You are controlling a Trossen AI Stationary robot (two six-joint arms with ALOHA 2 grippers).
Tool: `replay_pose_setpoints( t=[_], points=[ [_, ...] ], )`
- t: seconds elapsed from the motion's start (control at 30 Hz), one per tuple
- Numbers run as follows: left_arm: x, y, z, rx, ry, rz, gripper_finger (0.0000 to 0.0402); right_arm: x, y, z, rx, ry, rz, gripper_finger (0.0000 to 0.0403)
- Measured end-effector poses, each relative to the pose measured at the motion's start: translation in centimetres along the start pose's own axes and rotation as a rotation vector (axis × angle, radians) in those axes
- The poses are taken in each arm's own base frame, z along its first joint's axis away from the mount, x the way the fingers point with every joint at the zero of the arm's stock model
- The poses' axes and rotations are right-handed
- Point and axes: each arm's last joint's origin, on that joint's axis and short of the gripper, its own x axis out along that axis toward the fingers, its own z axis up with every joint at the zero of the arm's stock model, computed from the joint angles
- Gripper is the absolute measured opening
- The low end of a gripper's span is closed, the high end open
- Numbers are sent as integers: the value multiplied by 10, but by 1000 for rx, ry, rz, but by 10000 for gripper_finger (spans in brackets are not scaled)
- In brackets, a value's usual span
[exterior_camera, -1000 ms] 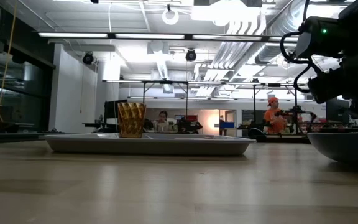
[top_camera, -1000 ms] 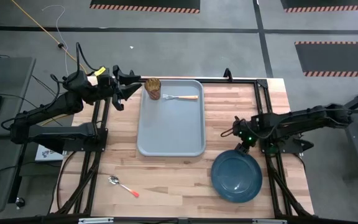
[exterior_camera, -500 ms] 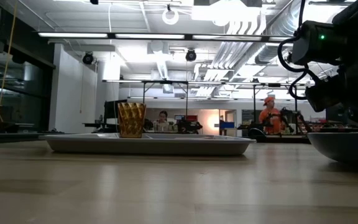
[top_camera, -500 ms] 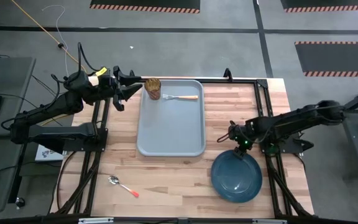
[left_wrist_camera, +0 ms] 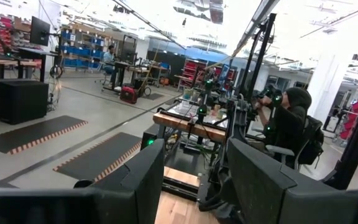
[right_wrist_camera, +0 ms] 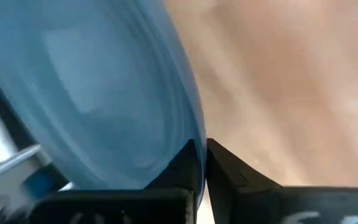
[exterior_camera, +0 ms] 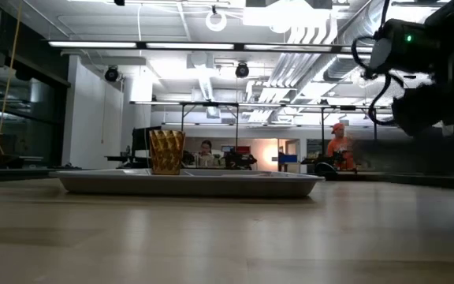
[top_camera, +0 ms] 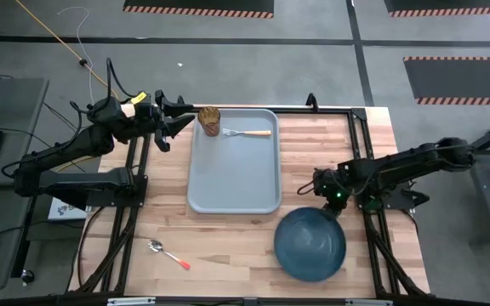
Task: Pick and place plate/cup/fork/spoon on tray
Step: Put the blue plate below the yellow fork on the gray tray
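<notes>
Jaws of the right gripper [top_camera: 328,201] are clenched on the rim of the round dark blue plate [top_camera: 310,245], which is held up at the lower right of the high view above the wooden tabletop [top_camera: 228,238]; the right arm stretches in low from the right edge. Left gripper [top_camera: 177,117] waits at the upper left, jaws released, beside the large light grey-blue tray [top_camera: 233,170]. On the tray's top edge stand the amber tumbler cup [top_camera: 210,121] and the tan-handled fork [top_camera: 247,133], lying across the frame, tines toward the cup. The red-handled spoon [top_camera: 169,254] lies diagonally at lower left.
</notes>
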Motion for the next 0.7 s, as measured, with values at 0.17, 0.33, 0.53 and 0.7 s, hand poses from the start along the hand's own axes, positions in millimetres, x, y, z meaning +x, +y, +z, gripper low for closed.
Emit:
replay_pose_setpoints(
  t=[0.17, 0.33, 0.53, 0.7],
  points=[
    [0, 0, 0, 0, 0, 0, 168, -13, 21, 5, -68, -77, 251, 3],
    [0, 0, 0, 0, 0, 0, 168, -27, 46, 22, -98, -337, 431, 2],
    [0, 0, 0, 0, -1, 1, 168, -33, 59, 49, 79, -708, 384, 1],
    [0, 1, 0, 0, -6, 20, 168, -47, 68, 85, 245, -854, 190, 1]
  ],
)
